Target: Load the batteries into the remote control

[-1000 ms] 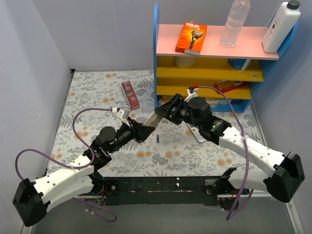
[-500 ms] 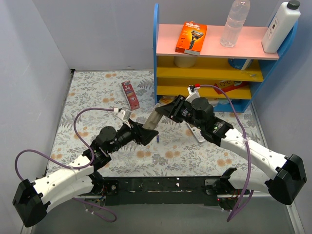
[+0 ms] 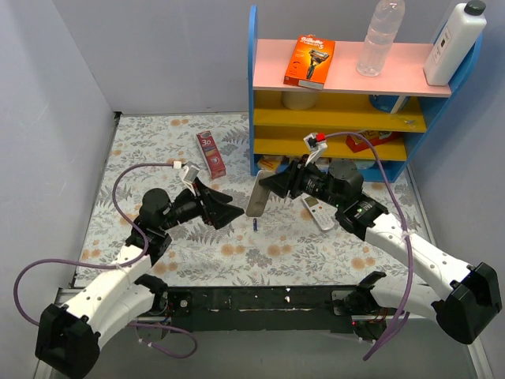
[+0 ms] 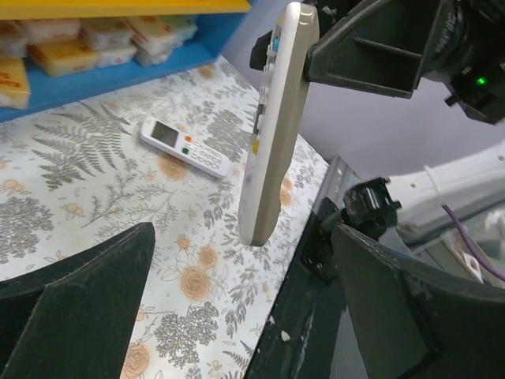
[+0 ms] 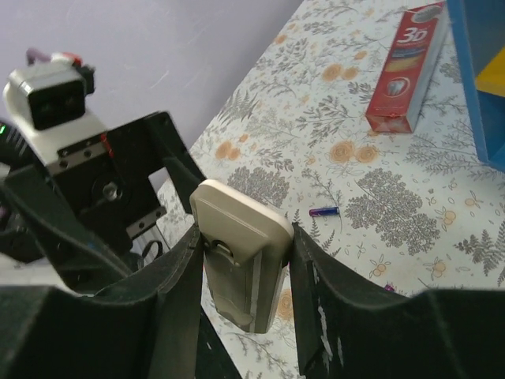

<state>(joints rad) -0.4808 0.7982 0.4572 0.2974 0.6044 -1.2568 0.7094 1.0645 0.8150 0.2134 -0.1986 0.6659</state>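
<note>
Top external view, any writing?
On the desk (image 3: 150, 150) the red box (image 3: 211, 153) reads "30"; the orange pack (image 3: 309, 61) on the shelf (image 3: 394, 67) is too small to read. Here the right end effector (image 3: 268, 188) clamps the remote control (image 3: 258, 193) upright. One battery (image 3: 256, 224) lies on the desk just below it. Nearby, the left end effector (image 3: 225, 207) gapes wide, holding nothing.
Left wrist?
The remote control (image 4: 276, 126) hangs ahead of the spread fingers (image 4: 79, 308), apart from them. A second remote (image 4: 185, 148) lies beyond, and the desk edge runs close on the right.
Right wrist?
Both fingers (image 5: 177, 268) pinch the remote control (image 5: 241, 253); the battery (image 5: 323, 212) lies loose beyond, bare desk around it.
</note>
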